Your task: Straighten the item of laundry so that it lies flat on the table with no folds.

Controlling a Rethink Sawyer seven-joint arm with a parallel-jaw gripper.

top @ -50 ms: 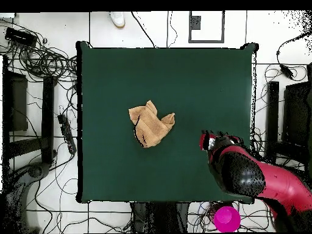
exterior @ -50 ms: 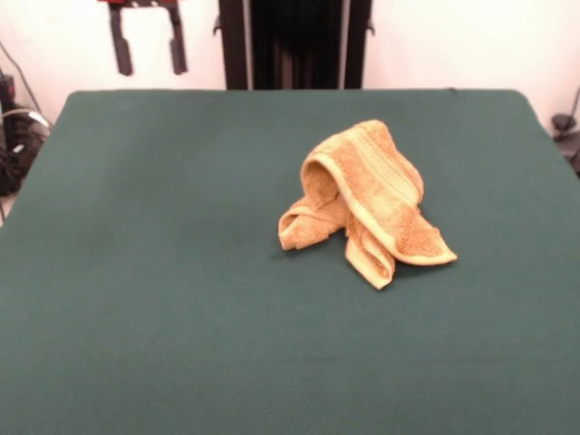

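Note:
The item of laundry [exterior @ -50 ms: 367,199], a golden-tan terry towel, lies crumpled in a humped, folded heap a little right of the table's middle in the front view. One banded edge arches over the top and two corners trail toward the front. In the overhead view the towel [top @ -50 ms: 150,125] sits near the centre of the dark green table [top @ -50 ms: 122,73]. My gripper [exterior @ -50 ms: 148,43] hangs open over the table, well away from the towel and holding nothing. From overhead the gripper [top @ -50 ms: 209,141] is right of the towel, on the red and black arm.
A pink round container [top @ -50 ms: 226,219] stands on the floor below the table's lower right corner. Cables [top @ -50 ms: 42,61] lie tangled on the floor along the left side. Dark stands [top @ -50 ms: 286,116] flank the table on the right.

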